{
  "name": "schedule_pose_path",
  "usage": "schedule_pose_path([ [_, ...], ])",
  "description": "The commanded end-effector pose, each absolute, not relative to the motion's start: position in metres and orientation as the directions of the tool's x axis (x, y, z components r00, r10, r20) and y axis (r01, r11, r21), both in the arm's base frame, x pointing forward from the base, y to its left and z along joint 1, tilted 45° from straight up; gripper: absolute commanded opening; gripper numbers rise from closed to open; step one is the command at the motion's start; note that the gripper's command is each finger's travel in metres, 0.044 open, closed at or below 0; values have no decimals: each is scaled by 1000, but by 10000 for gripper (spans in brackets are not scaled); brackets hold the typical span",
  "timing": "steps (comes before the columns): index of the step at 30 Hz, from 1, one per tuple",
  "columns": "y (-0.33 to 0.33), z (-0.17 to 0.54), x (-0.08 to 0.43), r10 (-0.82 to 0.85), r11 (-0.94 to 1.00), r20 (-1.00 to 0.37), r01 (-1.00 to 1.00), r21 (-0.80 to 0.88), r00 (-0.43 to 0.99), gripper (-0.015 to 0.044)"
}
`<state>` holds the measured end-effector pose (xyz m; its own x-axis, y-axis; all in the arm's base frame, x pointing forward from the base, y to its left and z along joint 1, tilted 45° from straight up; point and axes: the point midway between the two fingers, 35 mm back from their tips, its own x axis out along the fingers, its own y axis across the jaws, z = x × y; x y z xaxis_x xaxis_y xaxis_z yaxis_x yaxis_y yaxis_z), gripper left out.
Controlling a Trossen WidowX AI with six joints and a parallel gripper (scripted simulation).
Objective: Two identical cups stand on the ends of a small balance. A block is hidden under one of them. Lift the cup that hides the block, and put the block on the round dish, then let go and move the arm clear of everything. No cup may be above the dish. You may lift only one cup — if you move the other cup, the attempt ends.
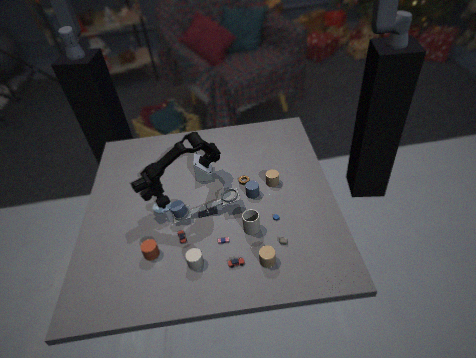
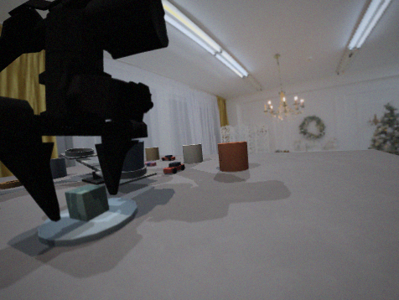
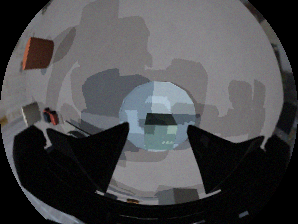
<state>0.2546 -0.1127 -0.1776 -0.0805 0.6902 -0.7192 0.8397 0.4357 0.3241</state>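
Note:
The greenish block rests on the pale blue round dish. My gripper is open, with its fingertips low on either side of the block and gaps between them and it. One blue cup stands on the balance's near end, close beside the dish. The balance has an empty ring at its other end. The matching blue cup stands on the table beyond that end. No cup is above the dish.
An orange cup, a white cup, a grey open cup and two tan cups stand around. Small toy cars and a golden ring lie on the table.

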Motion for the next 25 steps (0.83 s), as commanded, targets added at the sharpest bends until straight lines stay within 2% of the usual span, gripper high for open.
schedule_pose_path([
  [1,-122,-169,256,689,436,-720,839,325,-79,440],
  [4,-151,-139,259,689,432,-721,841,325,-75,440],
  [13,-181,-106,260,688,426,-722,844,326,-68,440],
  [25,-183,-104,260,688,425,-722,844,326,-68,440],
])
